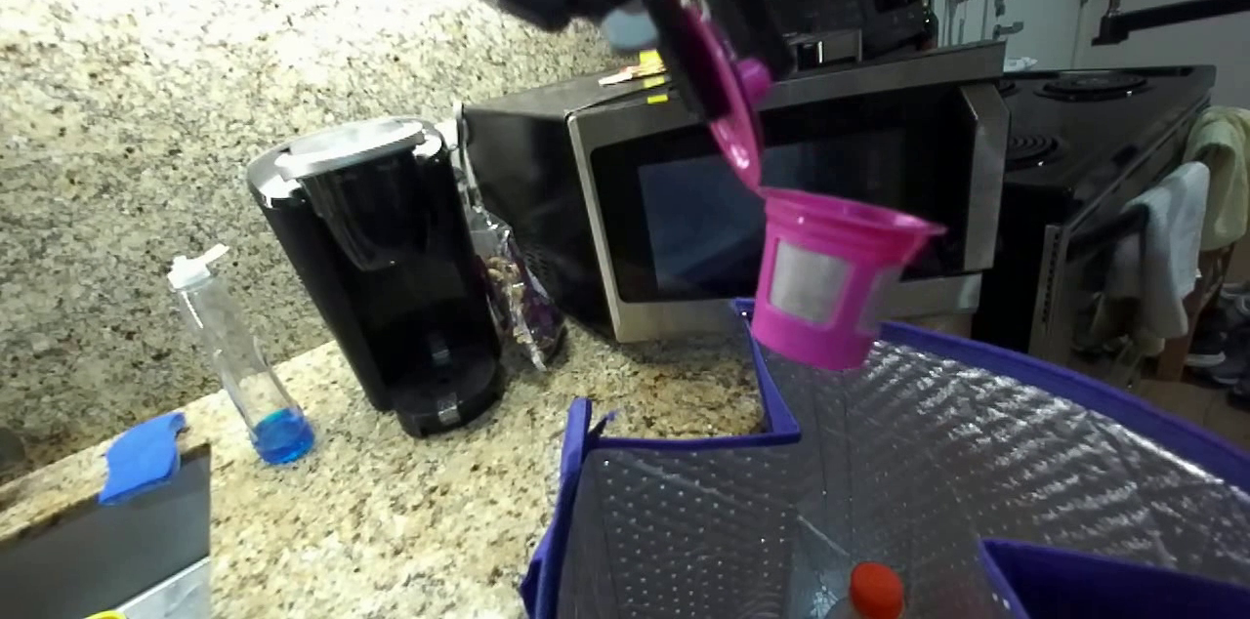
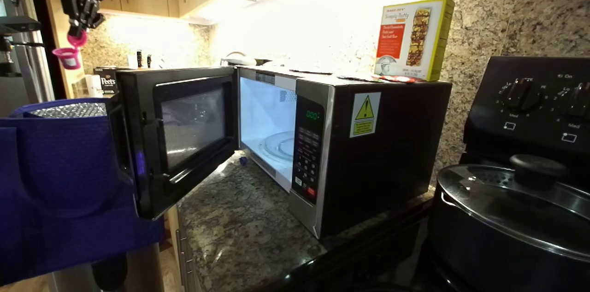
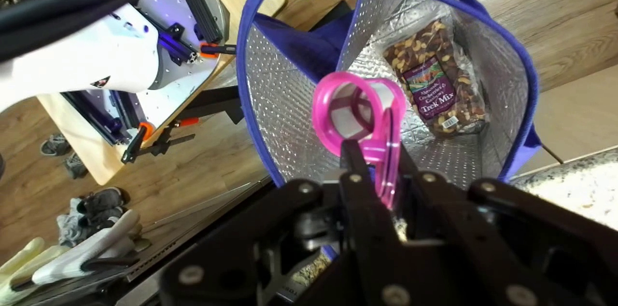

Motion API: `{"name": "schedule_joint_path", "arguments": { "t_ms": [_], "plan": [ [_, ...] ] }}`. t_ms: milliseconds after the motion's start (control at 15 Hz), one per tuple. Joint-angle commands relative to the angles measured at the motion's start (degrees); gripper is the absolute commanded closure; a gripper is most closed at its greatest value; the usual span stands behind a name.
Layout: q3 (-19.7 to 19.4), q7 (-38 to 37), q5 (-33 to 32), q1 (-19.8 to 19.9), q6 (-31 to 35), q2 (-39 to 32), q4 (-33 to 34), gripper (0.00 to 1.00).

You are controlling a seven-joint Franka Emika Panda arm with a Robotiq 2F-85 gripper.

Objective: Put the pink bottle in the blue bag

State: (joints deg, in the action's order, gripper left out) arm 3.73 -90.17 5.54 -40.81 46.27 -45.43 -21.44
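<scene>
The pink bottle (image 1: 815,341) is a small magenta cup with mesh windows and a hinged lid that hangs open. My gripper (image 1: 747,92) is shut on the lid, and the cup dangles below the fingers. In an exterior view the pink bottle (image 2: 70,59) and gripper (image 2: 86,28) are above the bag's height. In the wrist view the gripper (image 3: 376,151) pinches the lid, and the pink bottle (image 3: 321,115) appears over the open mouth of the blue bag (image 3: 527,72). The blue bag (image 1: 684,444) has a silvery lining; its outside (image 2: 69,158) also shows.
Inside the bag are a trek mix packet (image 3: 434,93) and a red-capped item (image 1: 876,590). A black coffee maker (image 1: 391,248), a clear bottle with blue liquid (image 1: 239,355) and a microwave (image 1: 781,199) stand on the counter. The microwave door (image 2: 193,121) is open beside the bag.
</scene>
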Motion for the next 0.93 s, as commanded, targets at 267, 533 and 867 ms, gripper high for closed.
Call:
{"name": "schedule_joint_path", "arguments": {
  "t_ms": [267, 533, 867],
  "plan": [
    [5.3, -2.8, 9.0, 7.5, 3.9, -7.3, 0.2, 0.90],
    [6.8, -4.5, 11.0, 8.0, 5.8, -9.2, -0.3, 0.90],
    [5.9, -5.8, 8.6, 5.3, 5.6, -9.8, -0.5, 0.90]
  ]
}}
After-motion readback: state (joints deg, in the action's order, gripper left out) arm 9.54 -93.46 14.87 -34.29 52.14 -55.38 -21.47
